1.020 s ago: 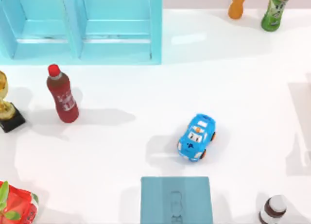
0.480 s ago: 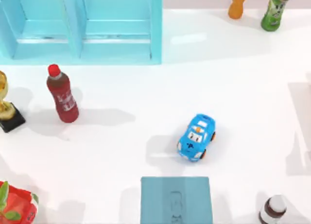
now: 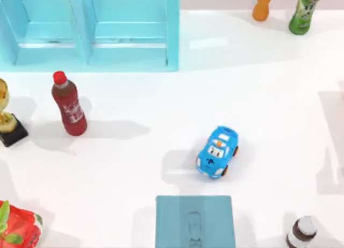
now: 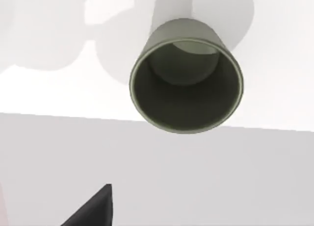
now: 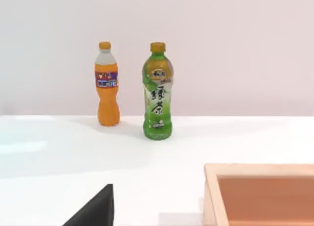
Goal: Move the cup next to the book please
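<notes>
The left gripper (image 4: pixel 93 209) hangs above an olive cup (image 4: pixel 186 81), which stands upright below its camera, mouth open towards it; I cannot tell how its fingers stand. The teal book (image 3: pixel 195 221) lies flat at the near table edge, just below the blue toy car (image 3: pixel 217 151). The right gripper (image 5: pixel 95 209) faces an orange bottle (image 5: pixel 107 84) and green bottle (image 5: pixel 158 91); its fingers I cannot tell either

Olive-green cup (image 4: pixel 186 81) stands upright, open; teal book (image 3: pixel 195 221) lies flat.

Bright, even light; soft shadows spread right of red bottle (image 3: pixel 69 104) and left of toy car (image 3: pixel 217 151); no blur.
</notes>
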Tool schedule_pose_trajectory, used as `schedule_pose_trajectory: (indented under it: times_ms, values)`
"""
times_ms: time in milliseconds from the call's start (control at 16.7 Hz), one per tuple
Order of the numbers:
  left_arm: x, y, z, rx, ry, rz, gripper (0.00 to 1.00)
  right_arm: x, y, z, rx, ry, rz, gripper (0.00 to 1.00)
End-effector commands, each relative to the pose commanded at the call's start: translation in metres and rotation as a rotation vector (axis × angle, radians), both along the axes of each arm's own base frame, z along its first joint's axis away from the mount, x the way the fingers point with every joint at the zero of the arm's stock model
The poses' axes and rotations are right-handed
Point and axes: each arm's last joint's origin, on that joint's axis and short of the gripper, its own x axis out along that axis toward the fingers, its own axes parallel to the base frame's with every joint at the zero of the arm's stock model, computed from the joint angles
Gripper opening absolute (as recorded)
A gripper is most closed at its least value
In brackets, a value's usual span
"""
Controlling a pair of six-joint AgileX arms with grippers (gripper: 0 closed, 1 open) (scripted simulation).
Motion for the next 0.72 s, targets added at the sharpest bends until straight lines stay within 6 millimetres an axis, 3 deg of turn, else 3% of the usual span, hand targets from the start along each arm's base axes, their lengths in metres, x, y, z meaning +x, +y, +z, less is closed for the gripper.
schedule_pose_trajectory:
  times_ms: [240,600,720]
  values:
    - [0.002,0.012,-0.017,-0.066,0.048,-0.046,1.00,0.000,0.000,0.000,0.000,0.000,0.000,1.00]
    - [0.003,0.011,-0.018,-0.065,0.049,-0.050,1.00,0.000,0.000,0.000,0.000,0.000,0.000,1.00]
    - [0.004,0.012,-0.029,-0.068,0.051,-0.047,1.00,0.000,0.000,0.000,0.000,0.000,0.000,1.00]
